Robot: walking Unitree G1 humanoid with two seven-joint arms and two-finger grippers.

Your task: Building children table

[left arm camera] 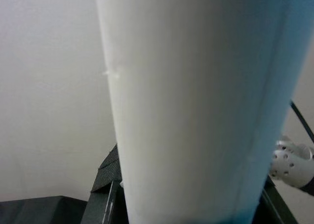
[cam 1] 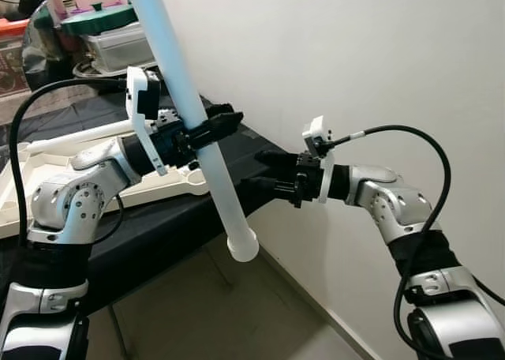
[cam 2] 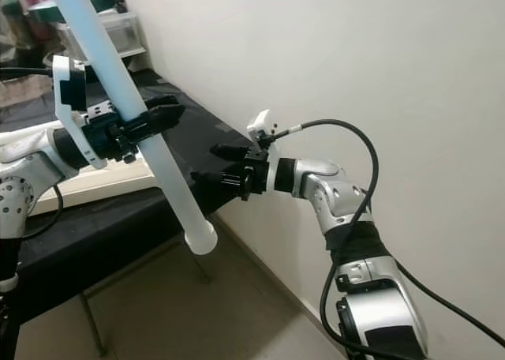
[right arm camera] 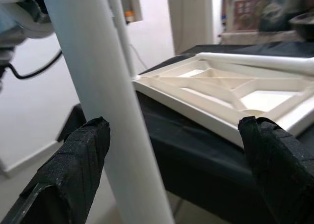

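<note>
Two silver arms, glossy segmented shells with black joints, each claw two long black fingers (ridged pads), a white camera bracket at each wrist, black cables looping behind.

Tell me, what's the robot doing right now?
Left gripper shut on white table leg, held tilted. Right gripper open, beside the leg. Tabletop upside down on black table. Nothing blocking.

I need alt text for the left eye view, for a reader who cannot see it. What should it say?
The left pincer grips a long white plastic tube-shaped table leg, tilted, above a black-covered table. The open right pincer reaches toward the leg from beside a white wall. An upturned white ribbed plastic tabletop lies on the table.
</note>
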